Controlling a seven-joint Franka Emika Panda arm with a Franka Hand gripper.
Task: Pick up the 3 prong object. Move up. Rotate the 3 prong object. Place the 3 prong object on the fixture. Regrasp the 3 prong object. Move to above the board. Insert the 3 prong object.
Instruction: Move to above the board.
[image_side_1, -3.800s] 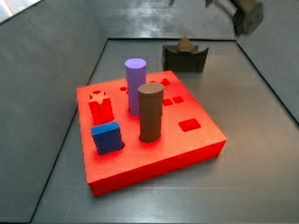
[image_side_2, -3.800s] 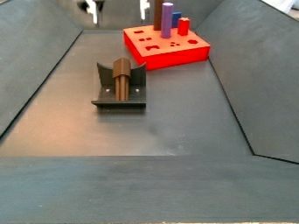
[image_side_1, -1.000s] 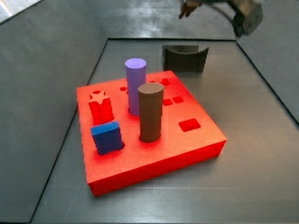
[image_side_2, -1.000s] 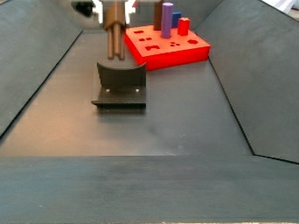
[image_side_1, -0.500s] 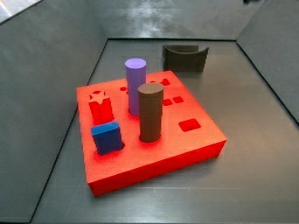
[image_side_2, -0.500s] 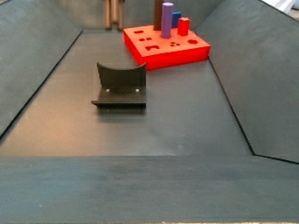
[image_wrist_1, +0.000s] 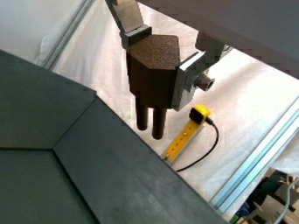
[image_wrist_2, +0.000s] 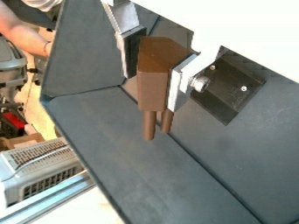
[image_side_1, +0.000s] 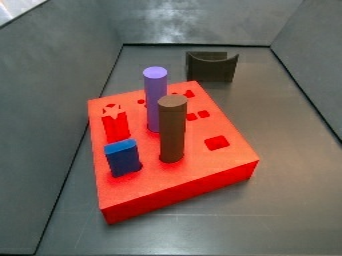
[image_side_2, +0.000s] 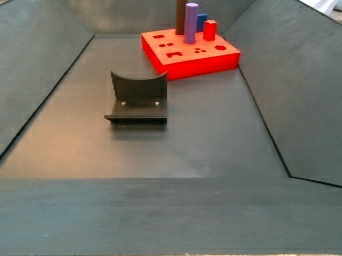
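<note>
Here, in a wrist view, the end effector (image_wrist_1: 160, 63) is closed on the 3 prong object (image_wrist_1: 153, 77), a dark brown block held between flat silver fingers (image_wrist_1: 191, 68), its prongs pointing away from the wrist. Behind it lie a white floor, a yellow bracket and a black cable, so the arm seems to be high and past the edge of the dark tray.

In a wrist view from the opposite side, the same end effector (image_wrist_2: 149, 61) grips the 3 prong object (image_wrist_2: 156, 74) and two prongs show clearly. Whether there is a third cannot be told.

In a side view, the end effector is out of frame. The red board (image_side_1: 218, 168) carries a purple cylinder (image_side_1: 155, 98), a tall dark-brown cylinder (image_side_1: 171, 128), a blue block (image_side_1: 122, 157) and a red star piece (image_side_1: 115, 121). The fixture (image_side_1: 211, 66) sits behind it with its notch bare.

In a side view from the far end, the fixture (image_side_2: 136, 98) stands empty on the dark floor, well apart from the board (image_side_2: 190, 56).

Judging by this, the piece has likely been regrasped off the fixture. Moving above the board and inserting remain. The target hole is too small to pick out.
</note>
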